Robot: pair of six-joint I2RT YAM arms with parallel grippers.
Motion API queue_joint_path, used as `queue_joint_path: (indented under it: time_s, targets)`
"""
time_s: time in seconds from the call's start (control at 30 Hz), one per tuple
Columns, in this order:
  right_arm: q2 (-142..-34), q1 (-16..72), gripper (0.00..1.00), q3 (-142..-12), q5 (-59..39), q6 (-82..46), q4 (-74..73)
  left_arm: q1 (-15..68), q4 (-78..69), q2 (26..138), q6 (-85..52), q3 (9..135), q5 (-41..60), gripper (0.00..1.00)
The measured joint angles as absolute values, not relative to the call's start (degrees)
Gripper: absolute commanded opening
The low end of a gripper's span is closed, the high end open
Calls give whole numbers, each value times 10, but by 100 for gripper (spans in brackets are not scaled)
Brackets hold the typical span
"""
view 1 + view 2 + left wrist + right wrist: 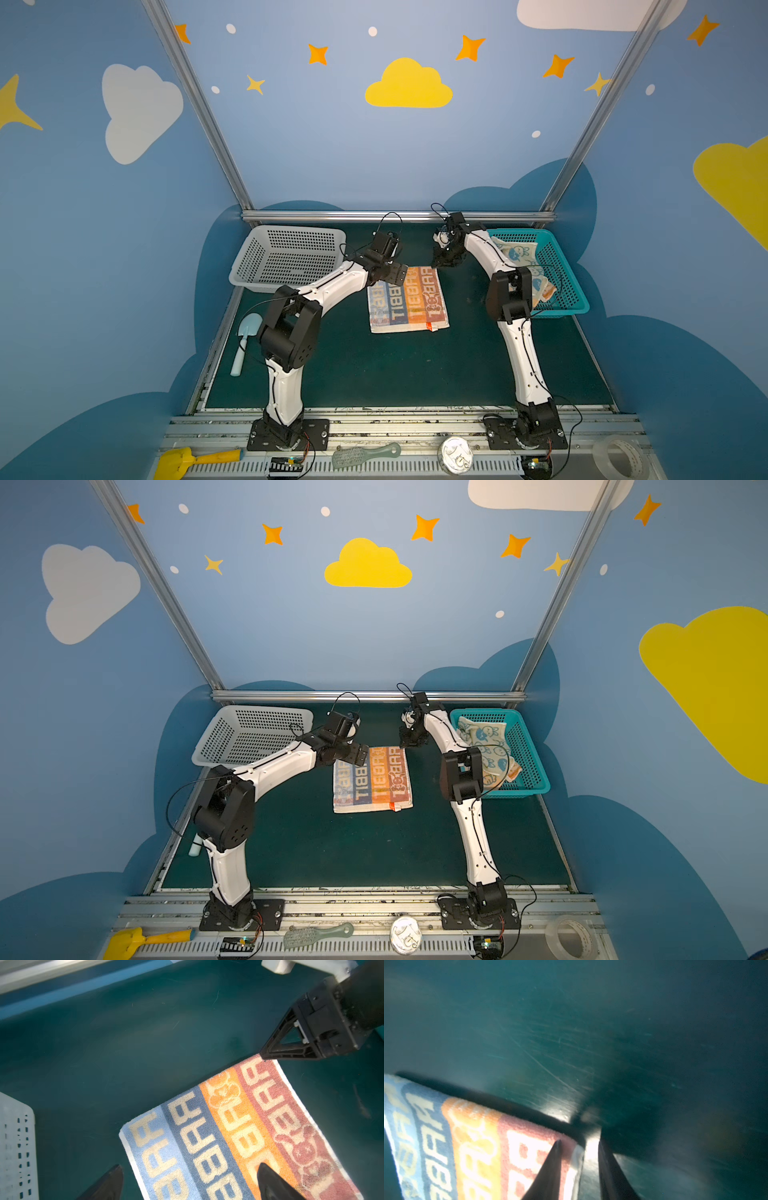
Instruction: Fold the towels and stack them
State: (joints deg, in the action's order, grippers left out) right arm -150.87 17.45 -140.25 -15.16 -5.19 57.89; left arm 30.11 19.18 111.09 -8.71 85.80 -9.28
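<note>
The striped towel lies flat and folded in half on the green table, about mid-width and nearer the far edge than the front (RABBIT lettering up, small orange tag on its near edge, twd the right corner).

L gripper hangs over the towel's far-left corner. Its fingers are spread wide, one above the orange stripe, the other out past the towel's left edge over bare table, gripping nothing.

R gripper is tipped down at the far-right corner, fingers narrow w/ a slim gap. One sits on the pink stripe, the other on the table just off the edge, so the white hem lies btwn them. They're not actually pinching it yet.

The other two are bunched in the teal basket at the table's far-right corner: the blue-rabbit towel on top, the orange towel poking out on the near side, both partly hidden by the R arm. A white basket sits at the far-left corner.
</note>
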Motion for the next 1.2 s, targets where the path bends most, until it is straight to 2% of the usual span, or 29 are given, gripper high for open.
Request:
queue_joint_path:
  time_s: [0.23,0.43,0.87,0.93,1.2]
  targets:
    - [-1513,183,0,-1405,-148,-56,575,279,206,1111,-117,856,-52,100]
    - [-1513,181,0,-1403,-153,-58,574,253,252,1147,-141,886,-25,100]
    - [-1504,166,0,-1381,-176,-51,562,180,408,1331,-159,1104,48,99]
    - [-1504,164,0,-1380,-179,-50,562,176,416,1341,-159,1119,55,96]
    - [-1503,159,0,-1379,-183,-44,568,173,438,1375,-147,1170,80,72]
